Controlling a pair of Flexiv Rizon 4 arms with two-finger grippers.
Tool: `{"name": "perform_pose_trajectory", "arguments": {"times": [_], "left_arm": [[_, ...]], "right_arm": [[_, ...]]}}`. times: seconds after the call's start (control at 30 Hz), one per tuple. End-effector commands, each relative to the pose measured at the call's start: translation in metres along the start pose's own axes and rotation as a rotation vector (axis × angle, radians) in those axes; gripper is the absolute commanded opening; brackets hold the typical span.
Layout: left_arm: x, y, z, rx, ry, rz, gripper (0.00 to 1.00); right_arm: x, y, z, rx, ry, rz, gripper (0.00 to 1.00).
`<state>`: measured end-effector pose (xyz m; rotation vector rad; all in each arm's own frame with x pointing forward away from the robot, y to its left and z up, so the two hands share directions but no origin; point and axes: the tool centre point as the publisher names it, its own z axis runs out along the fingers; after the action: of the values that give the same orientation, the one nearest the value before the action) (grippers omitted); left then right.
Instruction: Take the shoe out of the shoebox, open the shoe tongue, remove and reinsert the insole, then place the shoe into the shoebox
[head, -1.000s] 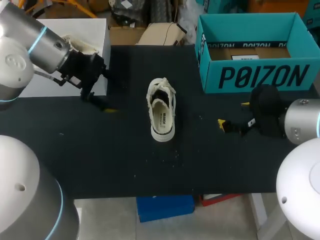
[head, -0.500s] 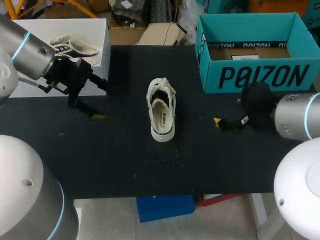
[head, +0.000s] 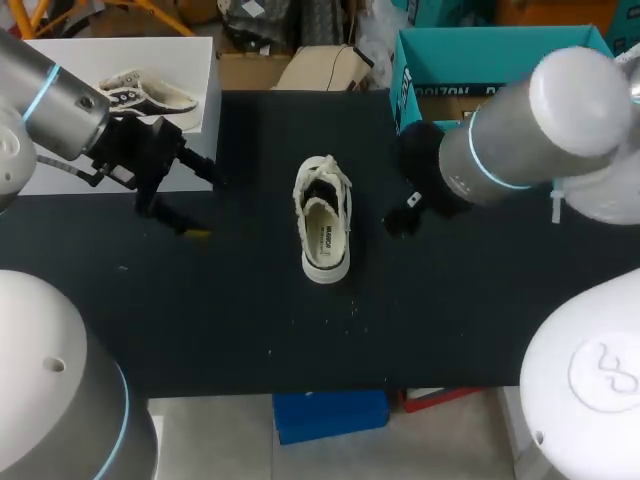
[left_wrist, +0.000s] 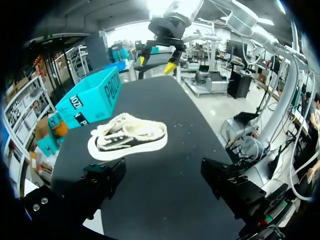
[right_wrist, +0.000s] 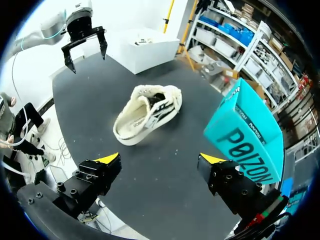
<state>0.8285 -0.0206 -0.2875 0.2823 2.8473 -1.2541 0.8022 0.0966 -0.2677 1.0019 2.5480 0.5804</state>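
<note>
With both claws spread and empty, the right claw (right_wrist: 160, 160) should drop onto the shoe (head: 324, 228) at mid-surface, pinching only the tongue, while the left claw (head: 195, 205) steadies the heel (head: 326, 266).

Bare table (head: 250, 310) lies all round the shoe (head: 325, 222); my right arm (head: 520, 140) blocks the box (head: 440, 55) front.

Head view: even, diffuse light from above. The black table (head: 250, 320) reads matte and dark, and the shoe's (head: 324, 230) shadow is hard to make out against it. Left wrist view: pale sheen toward the tabletop's far end (overhead glare burns white there). Right wrist view: brighter, far side washed out.
</note>
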Motion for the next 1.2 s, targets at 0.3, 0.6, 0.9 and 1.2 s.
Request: {"name": "perform_pose_trajectory", "arguments": {"times": [0.3, 0.6, 0.9, 1.2], "left_arm": [[0.001, 0.0, 0.001, -0.003, -0.002, 0.0, 1.0], [0.001, 0.0, 0.001, -0.003, -0.002, 0.0, 1.0], [0.001, 0.0, 0.001, -0.003, -0.002, 0.0, 1.0], [0.001, 0.0, 0.001, -0.003, -0.002, 0.0, 1.0]], "right_arm": [[-0.002, 0.001, 0.003, 0.385, 0.158, 0.203, 1.0], [0.024, 0.037, 0.036, 0.306, 0.154, 0.449, 1.0], [0.047, 0.066, 0.066, 0.286, 0.026, 0.493, 1.0], [0.037, 0.075, 0.093, 0.264, -0.068, 0.545, 0.98]]}}
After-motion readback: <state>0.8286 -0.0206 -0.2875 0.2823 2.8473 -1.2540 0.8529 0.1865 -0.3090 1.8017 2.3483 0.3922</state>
